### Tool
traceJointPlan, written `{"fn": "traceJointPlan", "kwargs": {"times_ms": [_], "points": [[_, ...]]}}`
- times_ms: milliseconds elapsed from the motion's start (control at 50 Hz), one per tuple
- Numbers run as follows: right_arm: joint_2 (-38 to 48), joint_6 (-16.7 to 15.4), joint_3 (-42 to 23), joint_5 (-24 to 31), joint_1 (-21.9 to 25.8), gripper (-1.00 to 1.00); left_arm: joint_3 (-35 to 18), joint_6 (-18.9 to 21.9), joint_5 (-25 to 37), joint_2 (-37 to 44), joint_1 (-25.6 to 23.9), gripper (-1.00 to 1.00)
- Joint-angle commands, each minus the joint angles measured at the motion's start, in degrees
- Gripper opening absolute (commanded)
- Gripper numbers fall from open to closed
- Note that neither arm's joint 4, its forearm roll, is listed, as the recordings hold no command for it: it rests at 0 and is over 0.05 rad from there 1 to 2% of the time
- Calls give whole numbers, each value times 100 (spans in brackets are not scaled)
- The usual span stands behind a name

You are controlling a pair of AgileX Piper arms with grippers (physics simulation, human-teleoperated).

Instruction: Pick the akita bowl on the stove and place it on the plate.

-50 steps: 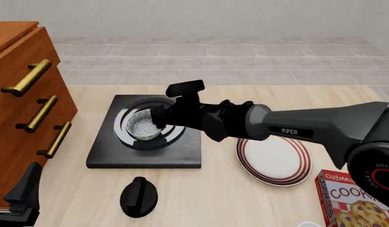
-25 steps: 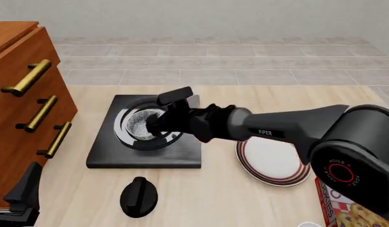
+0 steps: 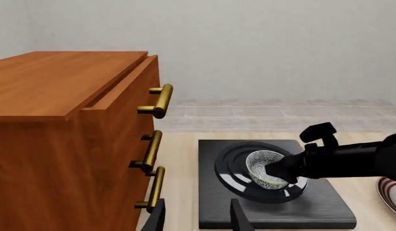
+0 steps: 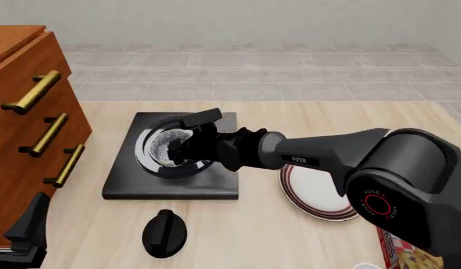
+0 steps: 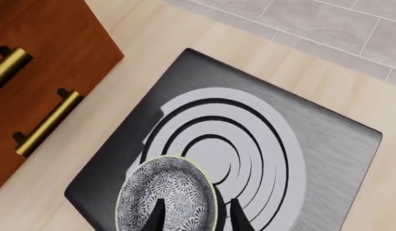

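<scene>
Nearest, parked low at the counter's (image 4: 290, 235) near left edge, left gripper (image 3: 196, 219), jaws apart (nothing between them). Beside it a black knob (image 4: 164, 232). Farther in, right gripper (image 5: 192, 216) stretched leftward over the stove (image 4: 170, 182), jaws straddling the akita bowl's (image 4: 167, 147) rim, bowl tilted on the burner rings. Right of stove, the plate (image 4: 320, 190), partly hidden by the arm. Far left, wooden drawers (image 4: 28, 123)

right arm: black, reaches from lower right of front view toward centre left | right gripper (image 4: 178, 150): dark fingers straddle the rim of the small speckled bowl (image 4: 168, 147) | left gripper (image 4: 21, 238): black, low at bottom left, fingers parted, idle
</scene>
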Motion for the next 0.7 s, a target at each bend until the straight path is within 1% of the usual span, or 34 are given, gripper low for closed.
{"fn": "traceJointPlan", "kwargs": {"times_ms": [20, 40, 60, 220, 300, 540, 580, 700], "points": [[218, -16, 63, -32, -11, 100, 0, 0, 0, 0, 0, 100], [202, -28, 74, -39, -8, 100, 0, 0, 0, 0, 0, 100], [152, -25, 111, -57, 6, -100, 0, 0, 0, 0, 0, 100], [-204, -80, 330, -172, -8, -100, 0, 0, 0, 0, 0, 100], [-370, -58, 434, -218, -40, -100, 0, 0, 0, 0, 0, 100], [-1138, 139, 1104, -562, -73, -100, 0, 0, 0, 0, 0, 100], [-1234, 227, 1235, -661, -60, -100, 0, 0, 0, 0, 0, 100], [-1529, 265, 1621, -856, -178, -100, 0, 0, 0, 0, 0, 100]]}}
